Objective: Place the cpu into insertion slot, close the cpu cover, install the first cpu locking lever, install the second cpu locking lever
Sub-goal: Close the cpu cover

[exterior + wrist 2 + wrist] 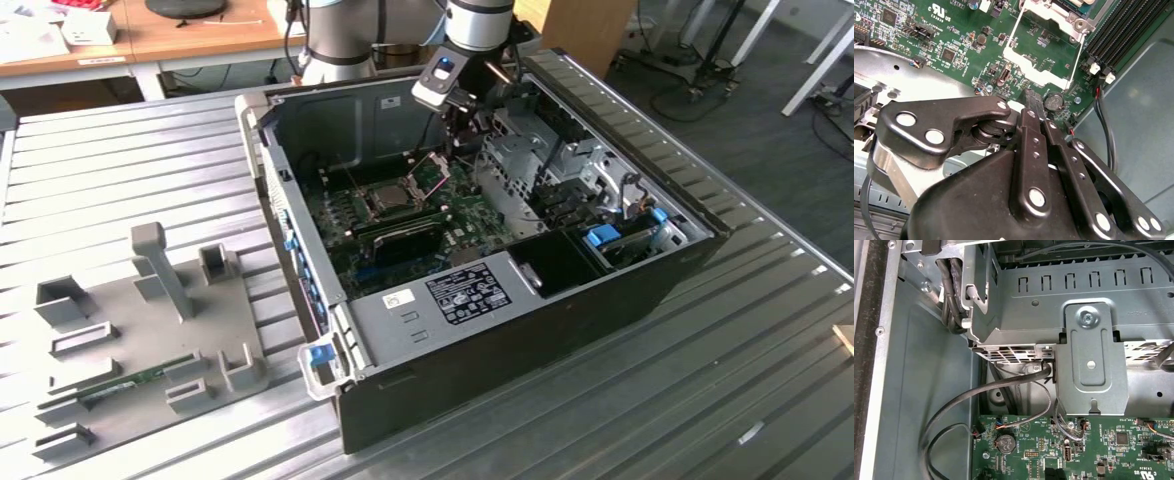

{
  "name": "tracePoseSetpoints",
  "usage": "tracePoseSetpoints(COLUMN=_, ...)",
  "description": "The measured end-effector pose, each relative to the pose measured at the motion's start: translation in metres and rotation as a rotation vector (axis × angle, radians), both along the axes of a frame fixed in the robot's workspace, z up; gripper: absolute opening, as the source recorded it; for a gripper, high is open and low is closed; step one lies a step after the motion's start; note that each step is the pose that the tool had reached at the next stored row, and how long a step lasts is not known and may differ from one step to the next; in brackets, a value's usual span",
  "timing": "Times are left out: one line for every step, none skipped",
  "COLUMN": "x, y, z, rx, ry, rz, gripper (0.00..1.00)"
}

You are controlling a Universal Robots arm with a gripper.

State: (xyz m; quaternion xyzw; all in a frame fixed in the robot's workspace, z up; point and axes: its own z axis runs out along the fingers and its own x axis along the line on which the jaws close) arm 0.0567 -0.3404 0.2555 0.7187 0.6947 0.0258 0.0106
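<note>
A: Jaws are sitting pinched together with nothing showing between them, and the gripper (1034, 100) is hanging inside the computer case (561, 320). Agreeing?

B: Yep, narrow and looking empty. Going big to small: the case is lying open around the jaws, the green circuit board (954, 45) is spreading out beyond the tips, and the insertion slot (366, 203) is sitting further off past them.

A: The cpu cover (1039, 74)?

B: It's standing just ahead of the tips, raised off its hinge, with board showing through its window. I cannot tell if the tips are touching it.

A: The cpu (396, 197)?

B: It's looking seated, lying flat and face up in the slot, beyond the cover from the jaws. It's square, so I'm logging no long axis.

A: So I'm tagging the step as closing the cover.

B: Same, as a judgement. The cover's hinge edge is sitting at the slot end and running crosswise to the fingers, and its free edge is pointing back toward the jaws. I'm reckoning the move is calling for a push on that free edge, swinging it over onto the chip without knocking the cpu off its seat.
</note>
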Motion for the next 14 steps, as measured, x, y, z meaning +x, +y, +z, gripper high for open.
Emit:
tracePoseSetpoints(x=0.0000, y=0.0000, z=0.0000, rx=-0.0001, ry=0.0000, rz=0.000, gripper=0.10)
tracePoseSetpoints(x=0.0000, y=0.0000, z=-0.0001, rx=0.0000, ry=0.0000, rz=0.000, gripper=0.10)
tracePoseSetpoints(x=0.0000, y=0.0000, z=-0.0002, rx=0.0002, ry=-0.0001, rz=0.000, gripper=0.10)
tracePoseSetpoints(x=0.0000, y=0.0000, z=-0.0003, rx=0.0001, ry=0.0000, rz=0.000, gripper=0.10)
tracePoseSetpoints(x=0.0000, y=0.0000, z=-0.0003, rx=0.0001, ry=0.0000, rz=0.000, gripper=0.10)
tracePoseSetpoints(x=0.0001, y=0.0000, z=-0.0005, rx=0.0002, ry=-0.0001, rz=0.000, gripper=0.10)
tracePoseSetpoints(x=0.0001, y=0.0001, z=-0.0010, rx=0.0007, ry=-0.0002, rz=0.000, gripper=0.10)
tracePoseSetpoints(x=0.0001, y=0.0001, z=-0.0015, rx=0.0006, ry=-0.0001, rz=0.000, gripper=0.10)
tracePoseSetpoints(x=0.0001, y=0.0000, z=-0.0020, rx=0.0002, ry=-0.0001, rz=0.000, gripper=0.10)
tracePoseSetpoints(x=0.0001, y=0.0000, z=-0.0025, rx=0.0003, ry=-0.0001, rz=0.000, gripper=0.10)
tracePoseSetpoints(x=0.0002, y=0.0000, z=-0.0027, rx=0.0001, ry=0.0000, rz=0.000, gripper=0.10)
tracePoseSetpoints(x=0.0002, y=0.0000, z=-0.0027, rx=0.0000, ry=0.0000, rz=0.000, gripper=0.10)
tracePoseSetpoints(x=0.0002, y=0.0000, z=-0.0027, rx=-0.0001, ry=0.0000, rz=0.000, gripper=0.10)
tracePoseSetpoints(x=0.0002, y=0.0000, z=-0.0030, rx=0.0001, ry=0.0000, rz=0.000, gripper=0.10)
